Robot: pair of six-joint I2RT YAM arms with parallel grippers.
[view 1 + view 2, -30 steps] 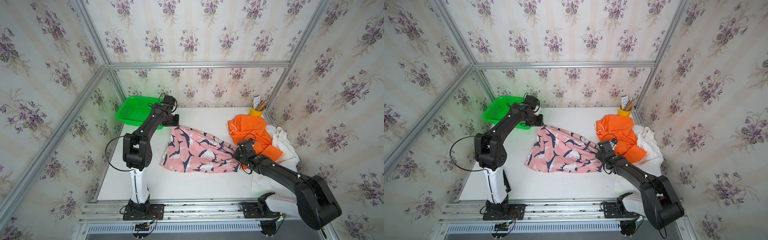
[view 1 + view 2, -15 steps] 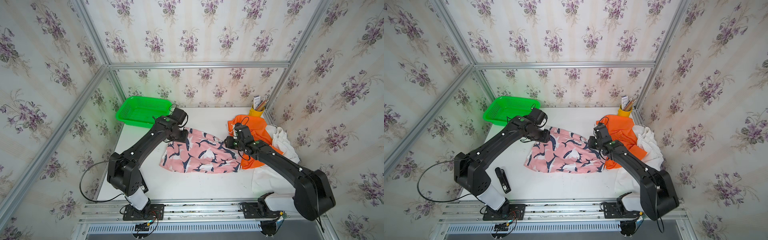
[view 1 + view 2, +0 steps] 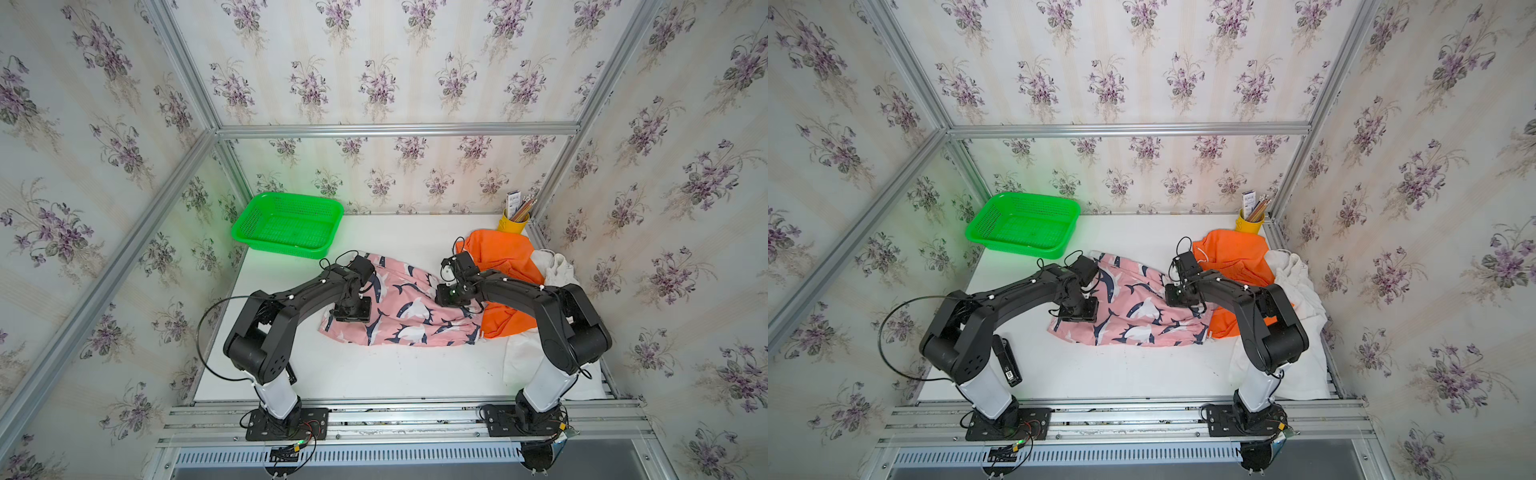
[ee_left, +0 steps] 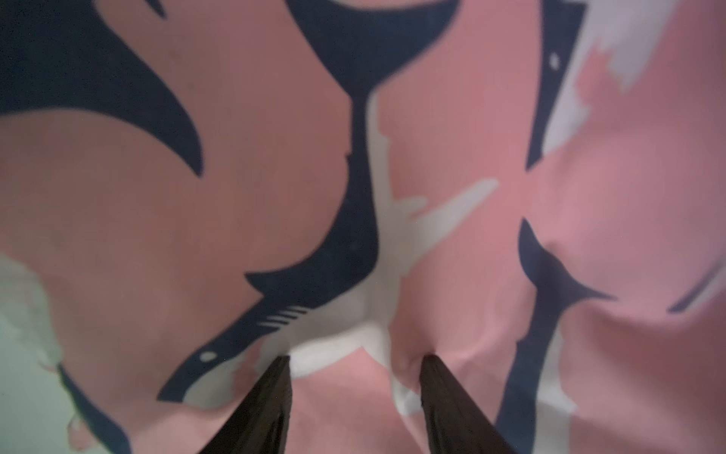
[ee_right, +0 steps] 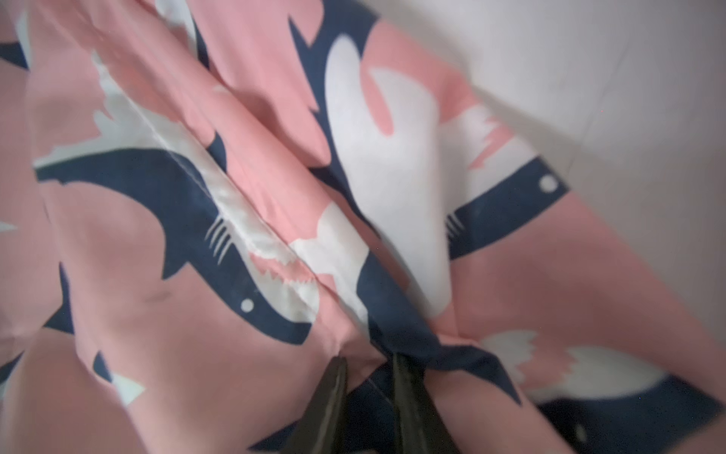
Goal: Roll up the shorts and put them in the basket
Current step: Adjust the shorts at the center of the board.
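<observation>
Pink shark-print cloth shorts (image 3: pixel 407 309) | step: gripping to roll | left hand (image 4: pixel 355 357) part open, moving just over cloth | right hand (image 5: pixel 369 358) part open, moving over fold | next: both clamp

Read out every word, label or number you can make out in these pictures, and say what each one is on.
No text here can be read.
The card in the yellow cup: dark printing, too small to read.
The white sticker on the black gadget: too small to read.
The pink shorts: shark pictures only, no words.
</observation>
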